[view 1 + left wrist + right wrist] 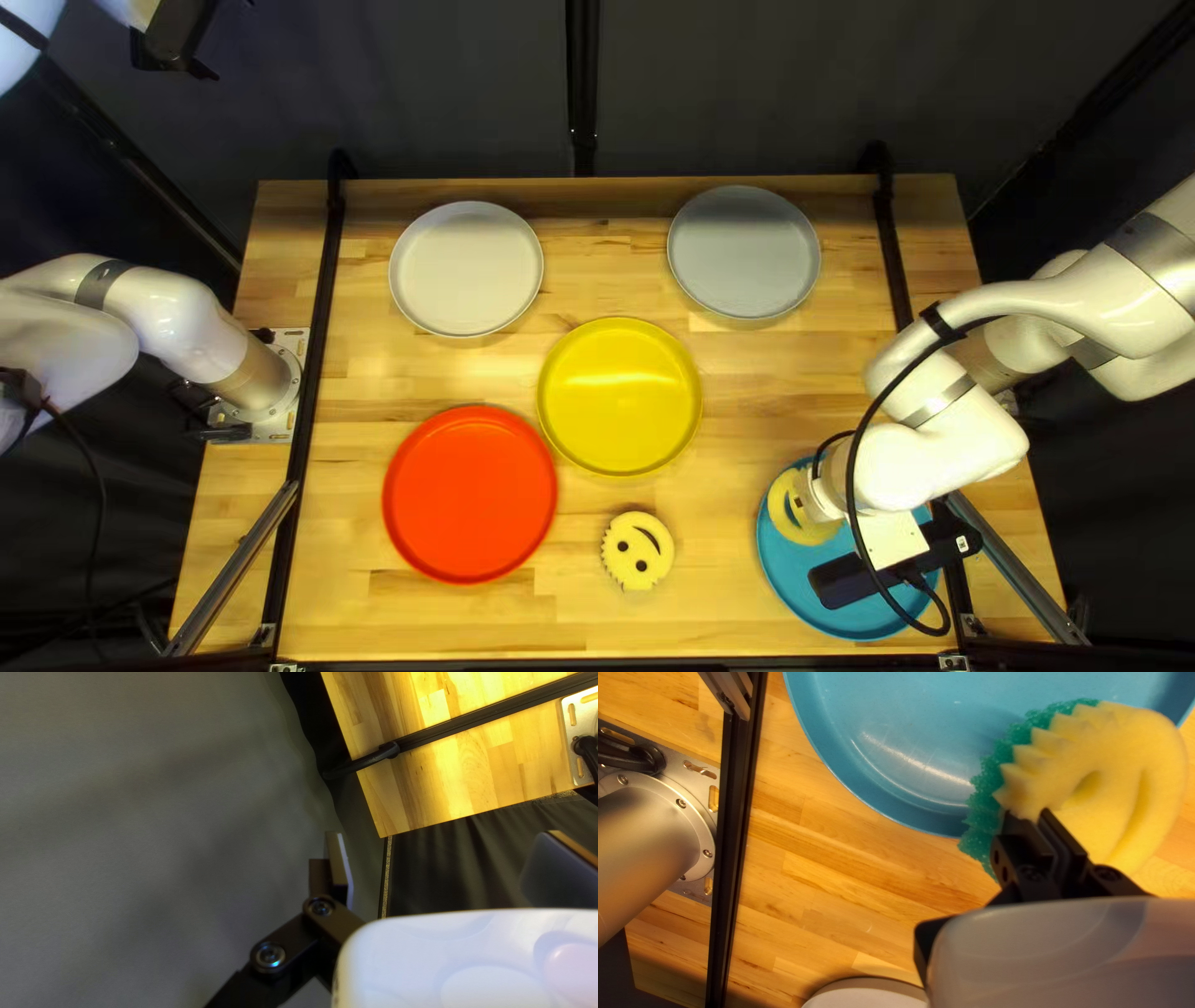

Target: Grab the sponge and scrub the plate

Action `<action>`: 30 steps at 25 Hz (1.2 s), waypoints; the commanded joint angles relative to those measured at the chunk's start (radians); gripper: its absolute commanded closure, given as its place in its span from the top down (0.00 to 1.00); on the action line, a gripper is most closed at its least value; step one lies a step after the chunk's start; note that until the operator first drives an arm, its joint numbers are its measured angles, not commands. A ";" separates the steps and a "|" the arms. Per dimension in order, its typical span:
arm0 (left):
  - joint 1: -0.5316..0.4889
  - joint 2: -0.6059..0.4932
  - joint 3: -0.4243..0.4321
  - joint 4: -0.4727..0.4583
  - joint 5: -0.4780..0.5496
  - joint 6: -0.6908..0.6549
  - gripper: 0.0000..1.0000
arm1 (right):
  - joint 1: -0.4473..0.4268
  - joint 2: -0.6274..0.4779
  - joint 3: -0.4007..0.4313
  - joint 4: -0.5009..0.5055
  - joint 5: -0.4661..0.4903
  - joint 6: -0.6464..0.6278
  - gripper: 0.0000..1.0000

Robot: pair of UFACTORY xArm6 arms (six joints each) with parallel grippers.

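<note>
Sponge pinched at the blue plate, near right.
The right gripper's [807,500] fingers squeeze the edge of a round yellow sponge with a smiling face and green underside [1139,753] over the far-left rim of a round blue plate [782,579]. Its yellow smiling twin [637,551] lies left. The raised left gripper [174,40], far left, has fingers spread.

Plates, five: white plate [466,269], far left; grey plate [743,252], far right; yellow plate [620,396], central; red plate [469,495], near left; blue plate [794,575], near right, under right arm [927,461]. Smiling sponges, two: loose sponge [637,550], nearer than yellow plate; second sponge [792,513], over blue plate's rim.
</note>
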 commanded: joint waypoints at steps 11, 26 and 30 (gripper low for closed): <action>0.000 0.000 0.000 0.000 0.000 0.000 1.00 | 0.052 0.078 -0.017 0.015 -0.043 -0.152 0.00; 0.000 0.000 0.000 0.000 0.000 0.000 1.00 | 0.149 0.180 -0.093 0.099 -0.032 -0.138 0.00; 0.000 0.000 0.000 0.000 0.000 0.000 1.00 | 0.137 0.167 -0.058 0.115 -0.045 -0.161 0.00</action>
